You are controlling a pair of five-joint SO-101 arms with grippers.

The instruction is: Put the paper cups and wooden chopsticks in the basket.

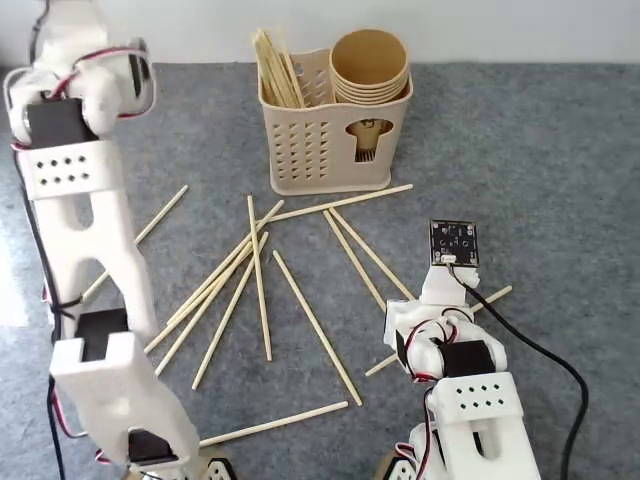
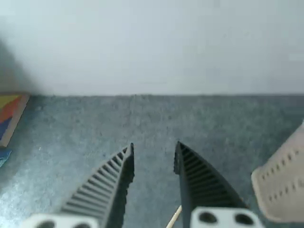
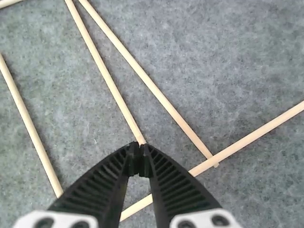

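A stack of paper cups (image 1: 369, 62) stands in the beige basket (image 1: 320, 150), with a bundle of wooden chopsticks (image 1: 278, 70) upright beside it. Several loose chopsticks (image 1: 258, 275) lie scattered on the grey carpet in front of the basket. My right gripper (image 3: 139, 148) is shut low over the carpet, its tips at the end of one chopstick (image 3: 105, 76); I see nothing between the fingers. Two more chopsticks (image 3: 147, 80) (image 3: 251, 137) lie close by. My left gripper (image 2: 153, 156) is open and holds nothing, raised near the back left, with a corner of the basket (image 2: 280, 185) off to one side.
The left arm (image 1: 80, 200) stands tall along the left side of the table. The right arm (image 1: 455, 370) sits at the front right with a black cable (image 1: 540, 350) trailing. A coloured flat object (image 2: 9, 116) lies by the wall.
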